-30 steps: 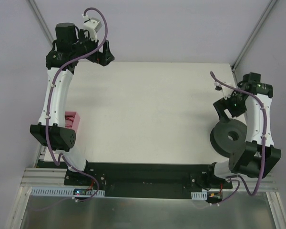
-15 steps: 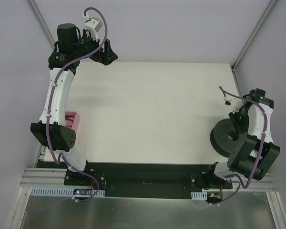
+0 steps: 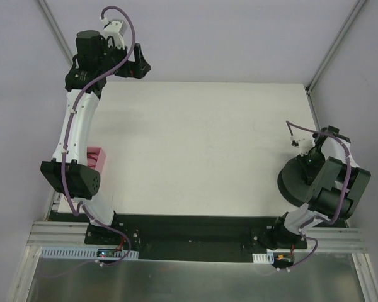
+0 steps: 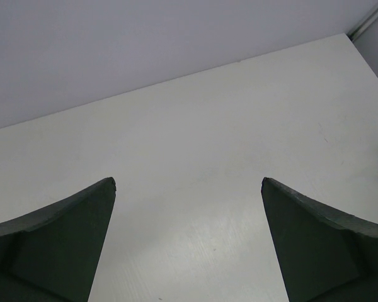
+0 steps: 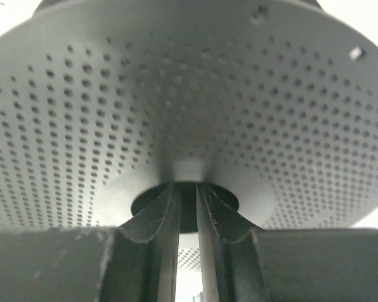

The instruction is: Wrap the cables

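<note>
The cables show along both arms in the top view. A black perforated spool [image 3: 292, 181] lies flat at the table's right edge. In the right wrist view its dotted flange [image 5: 176, 82] fills the frame. My right gripper [image 3: 309, 168] hangs over the spool's middle, and its fingers [image 5: 157, 214] reach into the centre hole. Its jaws stand nearly together with only a thin slit between them, and nothing shows in the slit [image 5: 188, 186]. My left gripper [image 3: 141, 66] is at the far left corner, open wide [image 4: 189, 182] over bare white table, holding nothing.
A pink block-like thing [image 3: 96, 158] sits at the table's left edge, partly behind the left arm. The white tabletop [image 3: 201, 145] is bounded by grey walls at the back and sides. A black rail [image 3: 189, 229] runs along the near edge.
My right arm swung back toward its base over the spool, its fingers dropped into the centre hole, and its jaws closed from wide open. The left gripper shifted only slightly.
</note>
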`<state>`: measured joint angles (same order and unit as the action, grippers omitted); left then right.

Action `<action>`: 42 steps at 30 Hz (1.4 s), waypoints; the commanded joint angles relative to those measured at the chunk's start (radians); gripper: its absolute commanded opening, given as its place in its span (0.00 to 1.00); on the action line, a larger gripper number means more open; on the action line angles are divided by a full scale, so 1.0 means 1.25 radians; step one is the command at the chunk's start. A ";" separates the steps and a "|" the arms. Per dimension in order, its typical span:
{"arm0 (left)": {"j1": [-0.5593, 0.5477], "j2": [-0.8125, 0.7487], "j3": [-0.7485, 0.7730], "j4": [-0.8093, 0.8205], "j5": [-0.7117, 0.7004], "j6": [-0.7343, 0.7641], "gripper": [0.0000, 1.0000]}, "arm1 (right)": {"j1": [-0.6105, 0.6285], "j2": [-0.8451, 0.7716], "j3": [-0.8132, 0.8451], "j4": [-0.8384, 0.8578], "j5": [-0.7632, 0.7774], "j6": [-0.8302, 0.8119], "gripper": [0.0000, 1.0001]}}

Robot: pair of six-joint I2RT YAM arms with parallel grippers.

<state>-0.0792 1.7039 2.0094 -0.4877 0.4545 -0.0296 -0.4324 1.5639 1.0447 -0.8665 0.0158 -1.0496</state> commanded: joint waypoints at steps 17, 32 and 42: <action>0.161 -0.135 -0.231 -0.188 -0.063 -0.072 0.99 | 0.481 0.221 0.213 0.050 -0.171 0.155 0.18; 0.284 -0.164 -0.231 -0.463 -0.075 0.125 0.99 | 0.862 0.444 0.551 0.007 -0.236 0.252 0.19; 0.285 -0.147 -0.222 -0.493 -0.024 0.132 0.99 | 0.867 0.442 0.708 -0.079 -0.322 0.247 0.22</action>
<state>0.2752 1.5284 1.6890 -1.0618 0.3840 0.1097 0.6571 2.1380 1.8339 -0.8879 -0.2981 -0.7448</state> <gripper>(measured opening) 0.991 0.207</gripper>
